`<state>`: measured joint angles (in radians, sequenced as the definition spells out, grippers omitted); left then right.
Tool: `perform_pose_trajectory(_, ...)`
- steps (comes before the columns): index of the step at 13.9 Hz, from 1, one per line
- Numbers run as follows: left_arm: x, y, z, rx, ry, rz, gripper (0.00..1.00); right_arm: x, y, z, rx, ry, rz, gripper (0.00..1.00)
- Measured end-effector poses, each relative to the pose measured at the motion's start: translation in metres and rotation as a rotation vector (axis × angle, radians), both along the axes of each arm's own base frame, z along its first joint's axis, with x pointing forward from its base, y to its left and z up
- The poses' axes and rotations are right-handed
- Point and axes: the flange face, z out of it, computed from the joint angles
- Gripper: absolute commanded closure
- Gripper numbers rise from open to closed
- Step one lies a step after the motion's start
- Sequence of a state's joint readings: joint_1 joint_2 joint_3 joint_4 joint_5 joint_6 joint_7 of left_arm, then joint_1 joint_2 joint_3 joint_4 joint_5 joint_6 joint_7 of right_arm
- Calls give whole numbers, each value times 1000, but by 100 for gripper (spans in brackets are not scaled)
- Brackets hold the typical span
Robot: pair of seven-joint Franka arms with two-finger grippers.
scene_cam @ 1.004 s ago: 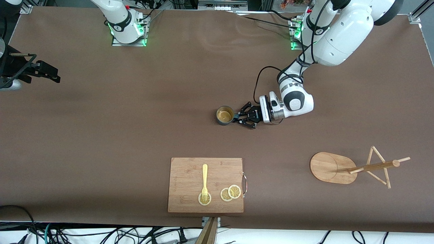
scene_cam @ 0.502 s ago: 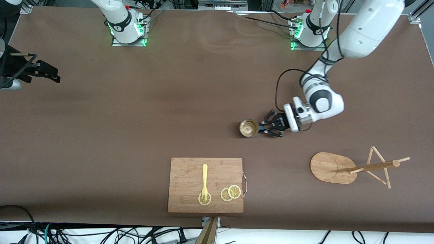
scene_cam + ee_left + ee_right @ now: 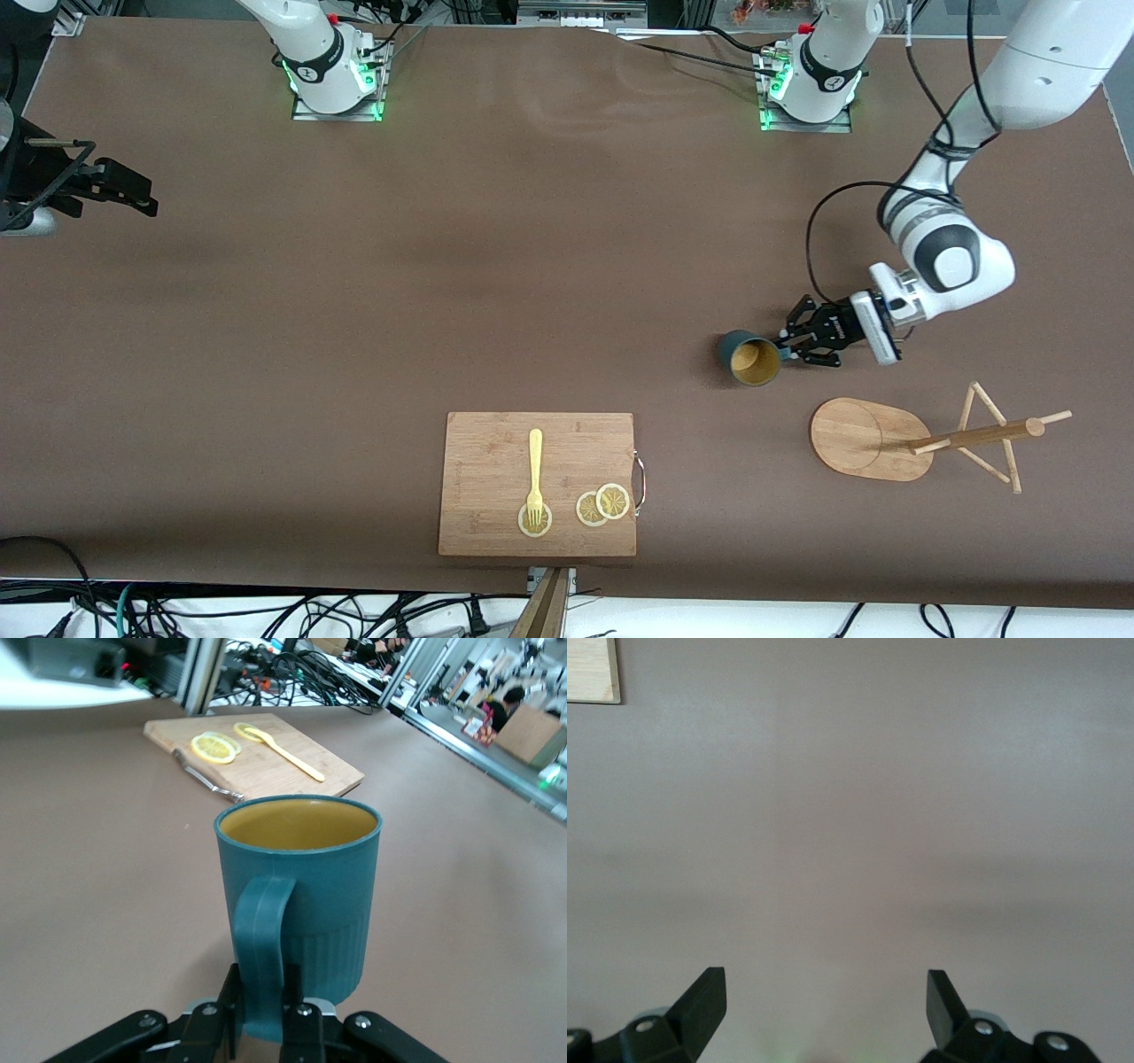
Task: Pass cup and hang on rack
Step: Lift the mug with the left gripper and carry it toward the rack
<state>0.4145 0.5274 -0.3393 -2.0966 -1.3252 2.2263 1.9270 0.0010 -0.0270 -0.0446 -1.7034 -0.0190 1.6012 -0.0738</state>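
The dark teal cup (image 3: 749,358) with a yellow-ochre inside hangs tilted in my left gripper (image 3: 784,348), mouth turned toward the table's front edge. The gripper is shut on the cup's handle (image 3: 261,939) and holds it over the table, close to the rack's oval base (image 3: 864,439). The left wrist view shows the ribbed cup (image 3: 310,886) just ahead of my left gripper (image 3: 263,1014). The bamboo rack (image 3: 970,434) with its pole and thin pegs is at the left arm's end. My right gripper (image 3: 124,190) waits open and empty at the right arm's end, and its wrist view shows it (image 3: 824,988) over bare table.
A bamboo cutting board (image 3: 538,483) with a metal handle lies near the front edge, carrying a yellow fork (image 3: 535,474) and lemon slices (image 3: 602,505). It also shows in the left wrist view (image 3: 292,771). Brown table (image 3: 354,310) lies between it and the arm bases.
My left gripper has carried the cup from the table's middle toward the left arm's end and the rack, tilting its mouth toward the table's front edge. The right arm has not moved.
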Motion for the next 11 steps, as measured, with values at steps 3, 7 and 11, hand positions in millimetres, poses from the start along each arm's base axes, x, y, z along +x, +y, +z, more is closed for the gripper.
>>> perform_pose_trajectory(3,-7,40,14,-79,160,27,100,0,0,0,0,0,0,0)
perform_pose_trajectory(7,-18,76,28,-151,283,57,100,0,0,0,0,0,0,0)
perform_pose_trajectory(11,-36,107,67,-266,444,54,100,0,0,0,0,0,0,0)
